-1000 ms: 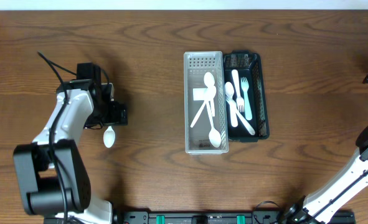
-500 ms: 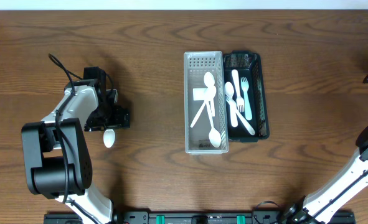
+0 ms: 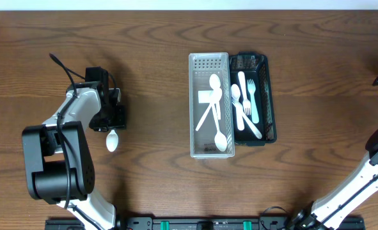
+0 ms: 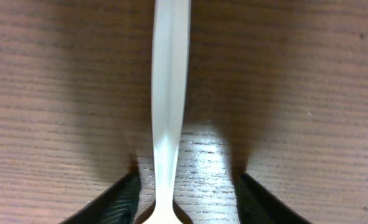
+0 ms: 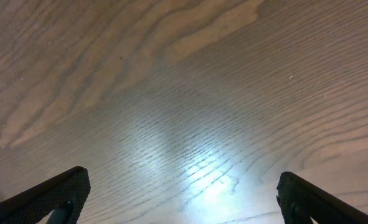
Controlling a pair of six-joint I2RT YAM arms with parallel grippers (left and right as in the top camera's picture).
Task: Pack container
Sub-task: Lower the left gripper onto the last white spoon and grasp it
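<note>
The left pincer (image 4: 190,198) sits low over the brown wood surface (image 4: 308,93). Its two black fingertips (image 4: 124,196) stand on either side of a white spoon (image 4: 169,93). The pincer is half spread and is not pinching yet. A bit of wood shows on each side of the handle, more on one side than the other.

To do this well, I think the handle should be in the middle first. Then the squeeze should be soft and even, so the thin handle does not twist or pop out. The spoon lies flat, so the tips must get right down to the wood.

The spoon is smooth, shiny plastic, long and thin, with a groove down the handle. It may slip.

Farther off, in the middle of the surface, is a long white box (image 3: 208,59) with little holes at one end. It holds more spoons (image 3: 221,142). Right beside it is a black mesh box (image 3: 271,96) with forks (image 3: 251,96). This spoon probably belongs in the white one.

Far away, the right pincer (image 5: 180,199) is spread wide over bare, shiny wood and holds nothing.
</note>
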